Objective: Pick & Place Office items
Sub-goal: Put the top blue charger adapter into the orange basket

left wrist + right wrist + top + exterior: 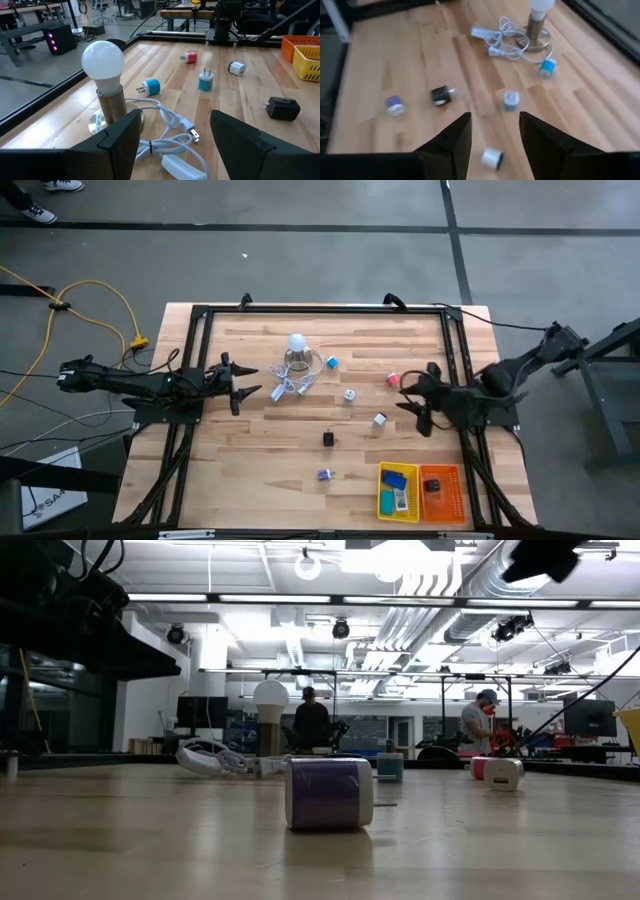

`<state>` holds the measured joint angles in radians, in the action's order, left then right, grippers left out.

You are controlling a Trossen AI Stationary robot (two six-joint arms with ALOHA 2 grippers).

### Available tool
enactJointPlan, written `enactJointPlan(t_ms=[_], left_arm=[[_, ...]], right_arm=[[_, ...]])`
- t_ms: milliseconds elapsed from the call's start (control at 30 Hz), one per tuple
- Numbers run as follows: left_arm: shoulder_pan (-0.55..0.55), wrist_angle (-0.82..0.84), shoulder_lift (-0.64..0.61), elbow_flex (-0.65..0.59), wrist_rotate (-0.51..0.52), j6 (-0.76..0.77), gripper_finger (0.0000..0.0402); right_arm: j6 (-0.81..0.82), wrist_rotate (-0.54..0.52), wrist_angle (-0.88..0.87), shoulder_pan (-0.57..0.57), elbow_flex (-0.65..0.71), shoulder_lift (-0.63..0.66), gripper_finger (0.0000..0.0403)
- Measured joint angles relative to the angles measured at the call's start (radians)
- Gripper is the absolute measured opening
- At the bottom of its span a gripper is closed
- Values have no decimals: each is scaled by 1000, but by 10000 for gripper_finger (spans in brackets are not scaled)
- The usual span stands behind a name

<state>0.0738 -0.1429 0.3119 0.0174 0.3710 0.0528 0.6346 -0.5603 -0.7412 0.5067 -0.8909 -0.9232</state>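
Pale butcher-block wood forms the counter (260, 470), framed by black rails, with the small office items scattered across its middle. A blue-and-white plug adapter (331, 363) lies just beside the looped white cord (290, 388) of a brass-based lamp with a round white bulb (296, 345). Near the centre sit a pale blue plug cube (349, 394) and a white-and-grey plug cube (380, 419); a pink-red plug cube (393, 379) rests closer to the right arm. Toward the front lie a black charger block (328, 439) and a purple-banded white cylinder (325, 474), which fills the foreground of the low view (329, 793).

At the front right corner stand a yellow mesh tray (382, 505), holding a blue block (395, 479) and a small blue-white piece (399, 500), and an orange mesh tray (458, 502), holding a dark item (433, 486).

The left gripper (244, 386) hovers at the counter's left side, pointed at the lamp, its fingers (117, 135) spread wide with nothing between them. The right gripper (412, 394) hovers at the right side near the pink-red cube, its fingers (452, 137) likewise parted and empty, the white-and-grey cube (492, 157) showing in the gap below.

Two people stand at benches far behind the counter in the low view.
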Motion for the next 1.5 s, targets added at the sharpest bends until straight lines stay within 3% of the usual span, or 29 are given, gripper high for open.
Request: enactJointPlan(t_ms=[300, 533, 700, 1000, 1267, 1500], left_arm=[[0, 0, 0, 0, 0, 0, 230], [0, 0, 0, 0, 0, 0, 230], [0, 0, 0, 0, 0, 0, 230], [0, 0, 0, 0, 0, -1, 230], [0, 0, 0, 0, 0, -1, 230], [0, 0, 0, 0, 0, -1, 230]], right_arm=[[-282, 254, 276, -262, 0, -128, 151], [-446, 326, 412, -400, 0, -205, 151], [-503, 436, 453, -470, 0, -254, 151], [-561, 399, 521, -556, -22, -318, 152], [-612, 395, 347, -643, -234, -501, 151], [-617, 407, 297, -698, -378, -641, 151]])
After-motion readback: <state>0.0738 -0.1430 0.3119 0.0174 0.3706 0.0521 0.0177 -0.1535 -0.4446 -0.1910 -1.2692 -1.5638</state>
